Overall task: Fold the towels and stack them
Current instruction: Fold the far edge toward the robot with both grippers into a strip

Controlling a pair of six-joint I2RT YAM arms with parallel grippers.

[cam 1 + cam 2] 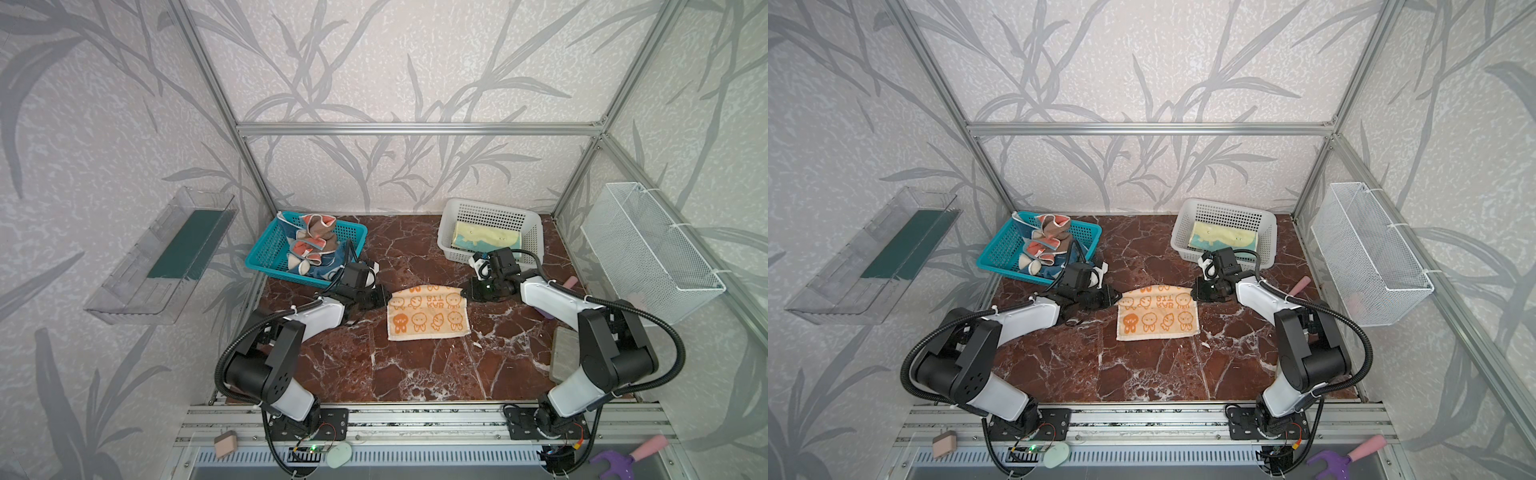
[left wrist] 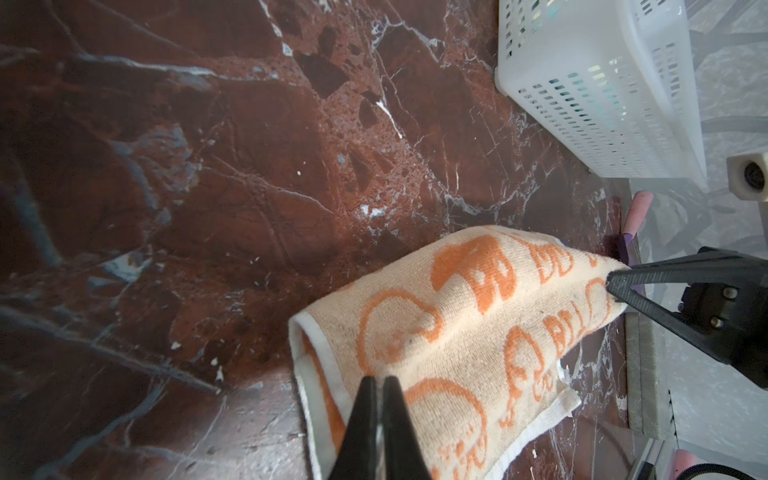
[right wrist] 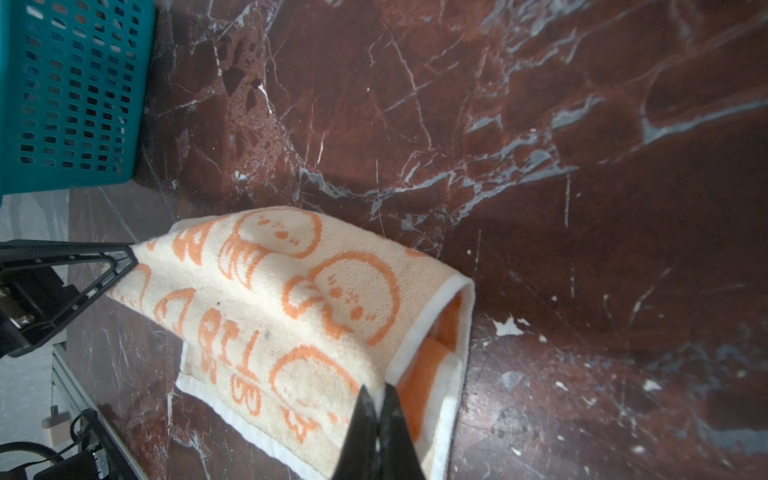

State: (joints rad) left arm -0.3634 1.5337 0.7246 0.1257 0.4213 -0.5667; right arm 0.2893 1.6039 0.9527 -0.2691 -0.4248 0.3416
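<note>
A cream towel (image 1: 428, 318) with orange figures lies mid-table, its far edge lifted and curled over toward the front. My left gripper (image 1: 384, 297) is shut on the towel's far left corner, seen up close in the left wrist view (image 2: 379, 380). At the far right corner my right gripper (image 1: 467, 291) is shut on the cloth (image 3: 291, 311) in the same way, tips shown here (image 3: 376, 390). Crumpled towels (image 1: 311, 245) in coral, brown and blue fill the teal basket (image 1: 266, 249). A folded yellow and blue towel (image 1: 486, 239) lies in the white basket (image 1: 478, 212).
A white wire basket (image 1: 648, 249) hangs on the right wall and a clear tray (image 1: 158, 257) on the left wall. A grey pad (image 1: 565, 353) and a pink-handled tool (image 1: 569, 282) lie by the table's right edge. Both arm bases stand at the front rail.
</note>
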